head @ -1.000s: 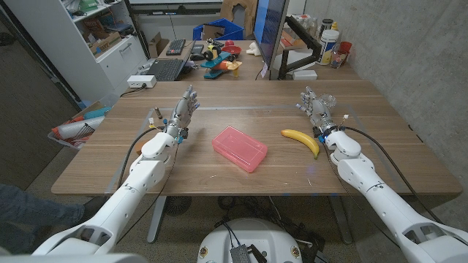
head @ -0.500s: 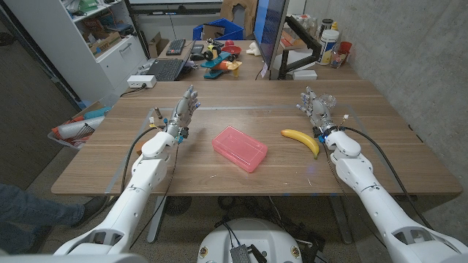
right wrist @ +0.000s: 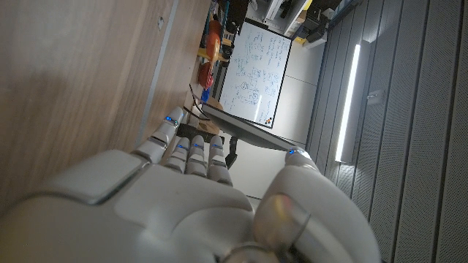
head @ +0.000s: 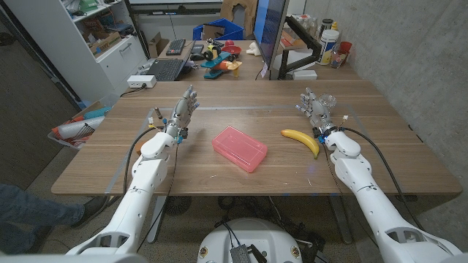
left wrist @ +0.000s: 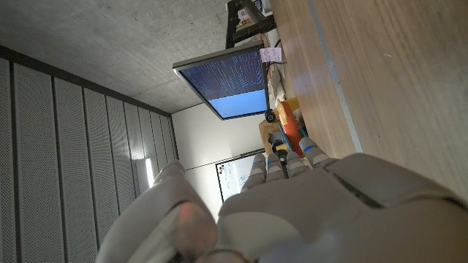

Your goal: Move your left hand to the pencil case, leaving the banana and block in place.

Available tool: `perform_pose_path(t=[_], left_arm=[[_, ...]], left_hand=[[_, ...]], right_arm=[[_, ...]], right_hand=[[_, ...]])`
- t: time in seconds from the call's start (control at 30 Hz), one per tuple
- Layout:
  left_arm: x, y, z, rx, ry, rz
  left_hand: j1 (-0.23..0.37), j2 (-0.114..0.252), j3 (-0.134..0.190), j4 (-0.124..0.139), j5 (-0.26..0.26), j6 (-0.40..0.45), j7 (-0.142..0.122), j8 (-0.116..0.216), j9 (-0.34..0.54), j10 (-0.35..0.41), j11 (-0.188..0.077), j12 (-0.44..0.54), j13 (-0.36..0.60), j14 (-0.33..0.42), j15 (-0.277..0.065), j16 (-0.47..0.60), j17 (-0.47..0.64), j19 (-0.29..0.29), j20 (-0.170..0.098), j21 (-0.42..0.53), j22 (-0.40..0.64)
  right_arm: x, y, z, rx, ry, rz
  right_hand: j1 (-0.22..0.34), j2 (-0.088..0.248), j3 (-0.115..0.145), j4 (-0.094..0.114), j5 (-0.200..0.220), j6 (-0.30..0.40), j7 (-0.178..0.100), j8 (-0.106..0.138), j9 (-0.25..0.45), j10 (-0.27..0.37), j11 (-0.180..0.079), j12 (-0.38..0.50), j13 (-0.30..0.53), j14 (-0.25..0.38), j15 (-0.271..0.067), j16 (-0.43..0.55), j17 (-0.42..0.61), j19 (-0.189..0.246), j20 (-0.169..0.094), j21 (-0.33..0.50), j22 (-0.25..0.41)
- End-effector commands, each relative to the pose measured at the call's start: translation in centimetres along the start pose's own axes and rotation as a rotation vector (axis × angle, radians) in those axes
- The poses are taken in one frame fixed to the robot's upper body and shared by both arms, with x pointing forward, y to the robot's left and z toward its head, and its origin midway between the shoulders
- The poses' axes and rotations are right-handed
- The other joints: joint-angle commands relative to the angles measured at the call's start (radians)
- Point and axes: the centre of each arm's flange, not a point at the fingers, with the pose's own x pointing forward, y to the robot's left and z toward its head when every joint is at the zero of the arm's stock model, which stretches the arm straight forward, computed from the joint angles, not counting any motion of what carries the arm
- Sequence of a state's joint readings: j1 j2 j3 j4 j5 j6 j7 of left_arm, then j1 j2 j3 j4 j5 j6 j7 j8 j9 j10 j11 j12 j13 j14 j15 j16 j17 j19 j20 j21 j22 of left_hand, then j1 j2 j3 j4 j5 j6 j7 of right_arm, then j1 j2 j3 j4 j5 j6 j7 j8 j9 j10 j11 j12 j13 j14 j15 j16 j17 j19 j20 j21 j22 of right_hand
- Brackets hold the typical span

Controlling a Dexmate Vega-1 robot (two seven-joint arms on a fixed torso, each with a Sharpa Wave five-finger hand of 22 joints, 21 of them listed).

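The reach seems not yet begun: the robot's left hand (head: 184, 113), fingers apart and holding nothing, stands well apart from the pink rectangular plastic pencil case (head: 240, 148) lying mid-table, so it must next travel rightward, short of the yellow banana (head: 302, 140).

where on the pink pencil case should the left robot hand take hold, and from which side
Probably across the short width of the pencil case, near its middle, coming down from above. It lies flat and skewed on the table, a low rounded box with free space all round, so fingers could close over both long edges. The left robot hand is open and well apart from it, clear of the banana.
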State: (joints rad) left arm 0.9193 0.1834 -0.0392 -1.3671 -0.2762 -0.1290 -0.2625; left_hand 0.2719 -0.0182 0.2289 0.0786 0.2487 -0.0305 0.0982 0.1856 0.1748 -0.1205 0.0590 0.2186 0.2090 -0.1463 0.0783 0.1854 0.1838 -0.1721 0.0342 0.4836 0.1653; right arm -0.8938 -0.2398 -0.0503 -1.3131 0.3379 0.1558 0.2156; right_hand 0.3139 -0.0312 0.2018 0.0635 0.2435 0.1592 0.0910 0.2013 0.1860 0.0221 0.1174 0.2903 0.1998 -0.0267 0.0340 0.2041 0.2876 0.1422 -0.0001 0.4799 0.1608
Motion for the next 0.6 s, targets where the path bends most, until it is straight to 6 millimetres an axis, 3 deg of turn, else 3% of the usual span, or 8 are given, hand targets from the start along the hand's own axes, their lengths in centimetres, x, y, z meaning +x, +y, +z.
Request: perform_pose_path(t=[0.03, 0.6], left_arm=[[-0.5, 0.18, -0.1, 0.014, 0.01, -0.002], [-0.81, 0.43, 0.76, 0.038, -0.001, -0.003]], left_hand=[[0.011, 0.003, 0.005, -0.004, 0.004, 0.001, 0.006, 0.003, 0.004, -0.006, 0.0, 0.003, -0.001, -0.003, 0.0, 0.008, 0.001, -0.07, 0.004, -0.008, 0.005], [0.014, 0.006, 0.005, -0.007, 0.003, 0.002, 0.004, 0.003, 0.004, -0.003, 0.0, 0.002, -0.004, -0.002, 0.001, 0.008, 0.001, -0.07, 0.006, -0.019, 0.006]], right_arm=[[-0.14, -0.05, -0.09, 0.007, -0.008, -0.015], [-0.45, -0.25, -0.4, 0.016, -0.003, -0.024]], right_hand=[[0.002, 0.006, 0.004, -0.003, 0.007, 0.007, -0.002, 0.002, 0.003, 0.01, -0.001, -0.001, 0.001, 0.005, 0.007, 0.007, 0.0, 0.007, -0.002, -0.006, 0.005], [0.001, 0.01, 0.004, -0.003, 0.007, 0.01, -0.002, 0.002, 0.003, 0.017, 0.0, -0.005, -0.001, 0.011, 0.006, 0.009, -0.005, 0.012, -0.001, -0.014, 0.005]])
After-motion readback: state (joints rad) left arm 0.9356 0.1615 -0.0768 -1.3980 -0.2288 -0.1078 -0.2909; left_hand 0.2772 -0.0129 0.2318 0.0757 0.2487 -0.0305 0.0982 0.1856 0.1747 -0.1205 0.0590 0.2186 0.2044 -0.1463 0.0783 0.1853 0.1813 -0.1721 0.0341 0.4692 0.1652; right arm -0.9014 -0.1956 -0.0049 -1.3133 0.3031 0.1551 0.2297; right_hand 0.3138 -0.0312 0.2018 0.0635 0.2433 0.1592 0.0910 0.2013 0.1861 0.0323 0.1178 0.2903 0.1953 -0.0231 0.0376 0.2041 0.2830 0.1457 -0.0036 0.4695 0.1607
